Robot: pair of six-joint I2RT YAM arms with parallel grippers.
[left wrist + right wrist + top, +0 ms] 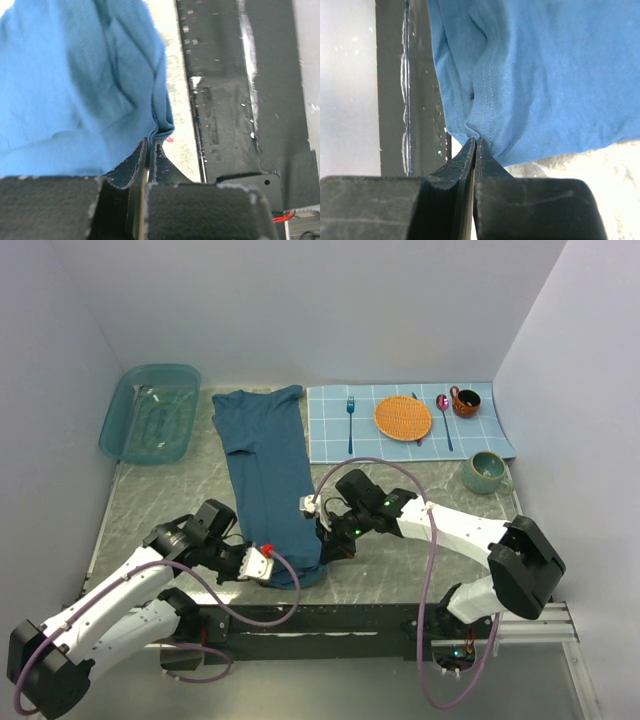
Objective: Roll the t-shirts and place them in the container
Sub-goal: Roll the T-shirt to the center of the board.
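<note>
A dark teal-blue t-shirt (265, 465) lies folded into a long strip down the middle of the table, collar end far, hem end near. My left gripper (262, 562) is shut on the near left corner of the t-shirt (75, 85). My right gripper (325, 542) is shut on the near right hem of the t-shirt (535, 75). In both wrist views the jaws are pressed together with a pinch of cloth at their tips.
A see-through teal tub (151, 412) stands at the far left. A light blue gridded placemat (495, 435) at the far right holds a fork (351, 420), an orange plate (403, 418), a spoon (444, 415) and a brown cup (465, 401). A green mug (487, 472) sits beside it.
</note>
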